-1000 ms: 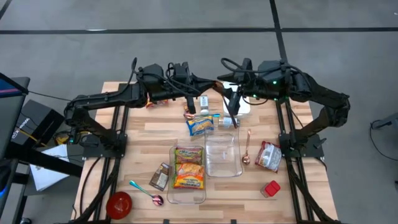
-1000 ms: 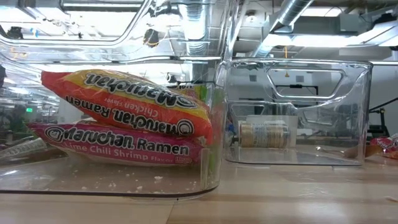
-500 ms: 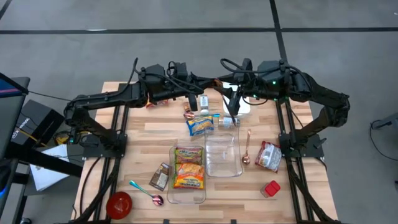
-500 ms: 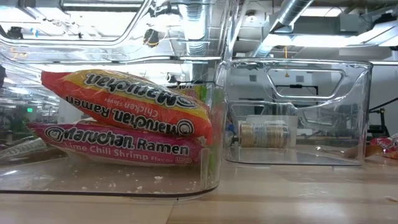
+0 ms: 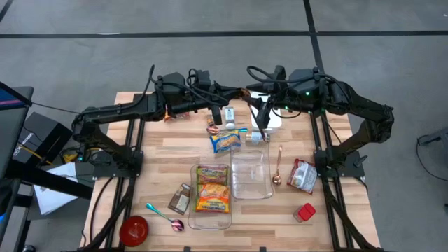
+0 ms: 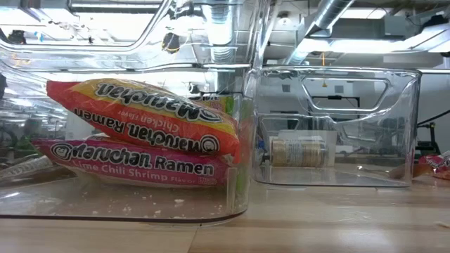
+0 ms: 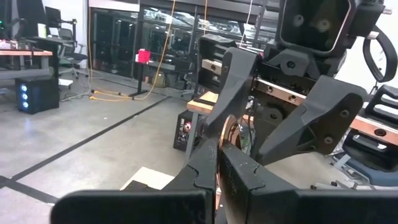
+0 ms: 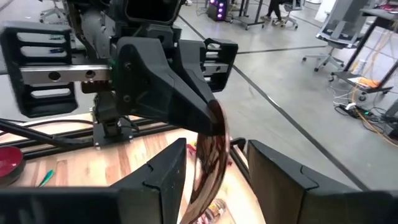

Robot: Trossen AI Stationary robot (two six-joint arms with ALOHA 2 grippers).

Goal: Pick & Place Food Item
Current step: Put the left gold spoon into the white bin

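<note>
Left pincer (image 5: 225,114) is closed, empty, near the surface's (image 5: 157,150) far edge. Right pincer (image 5: 260,127) (beside it) stands apart around a copper spoon (image 8: 208,158); ramen packets (image 5: 212,187) fill a clear bin (image 5: 192,222).

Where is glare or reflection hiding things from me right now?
Low view: ceiling lights mirror across the upper wall of the ramen bin, hiding what lies behind it; the ramen packs stay readable, and the jar shows through the empty bin. High view: even light, soft shadows, only faint highlights on the empty bin.
</note>
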